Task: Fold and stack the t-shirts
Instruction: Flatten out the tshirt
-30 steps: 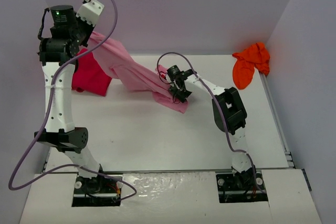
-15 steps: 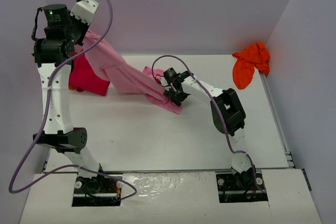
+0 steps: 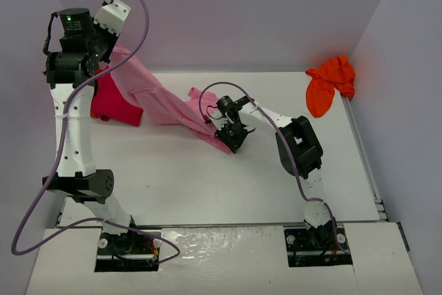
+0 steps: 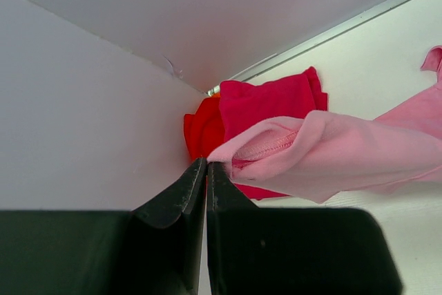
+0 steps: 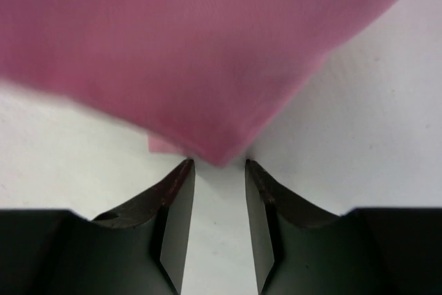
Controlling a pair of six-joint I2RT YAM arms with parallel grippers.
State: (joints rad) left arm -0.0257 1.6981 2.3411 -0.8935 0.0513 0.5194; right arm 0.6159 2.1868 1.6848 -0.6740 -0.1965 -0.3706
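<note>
The light pink t-shirt (image 3: 162,98) hangs stretched from high at the back left down to the table's middle. My left gripper (image 4: 206,165) is raised there and shut on its hem. My right gripper (image 3: 231,136) is low at the shirt's bottom corner (image 5: 221,151). Its jaws stand partly apart, and the corner lies just at the fingertips (image 5: 184,168) without being pinched. The magenta t-shirt (image 4: 276,98) and the red t-shirt (image 4: 202,128) lie bunched in the back left corner. The orange t-shirt (image 3: 330,84) is crumpled at the back right.
White walls (image 3: 242,12) close the table at the back and both sides. A metal rail (image 3: 366,164) runs along the table's right edge. The left arm's purple cable (image 3: 41,198) loops down at the left.
My right gripper has shifted slightly toward the front with its jaws narrowing. The pink shirt's low corner has moved left. The left arm has shifted slightly left, still shut.
</note>
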